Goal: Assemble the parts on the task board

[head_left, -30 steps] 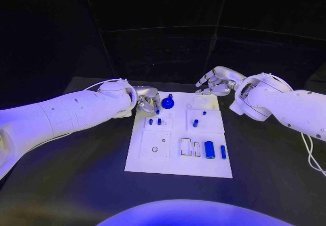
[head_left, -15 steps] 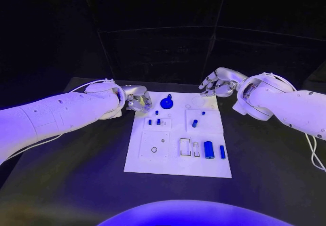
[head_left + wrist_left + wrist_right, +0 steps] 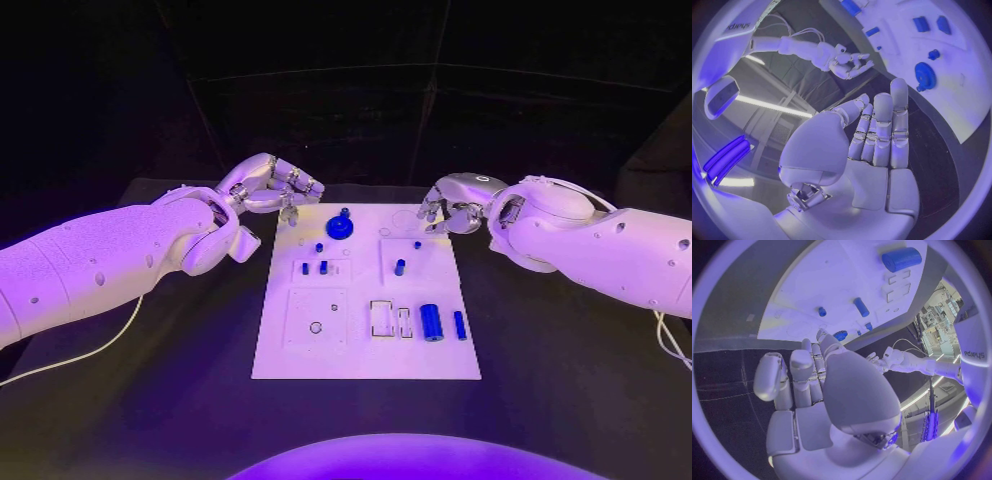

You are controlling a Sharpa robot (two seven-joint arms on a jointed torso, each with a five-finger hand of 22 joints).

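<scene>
left hand (image 3: 271,185) raised off the table's far left, palm down, fingers loosely bent and part open, nothing in it. right hand (image 3: 450,205) hovers near the far right, fingers curled in loosely, holding nothing. both white arms reach inward from the sides.

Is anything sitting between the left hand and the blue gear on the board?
Nothing visible does. The left hand is off the task board's far left corner, and only bare white plate lies between it and the blue gear.
</scene>
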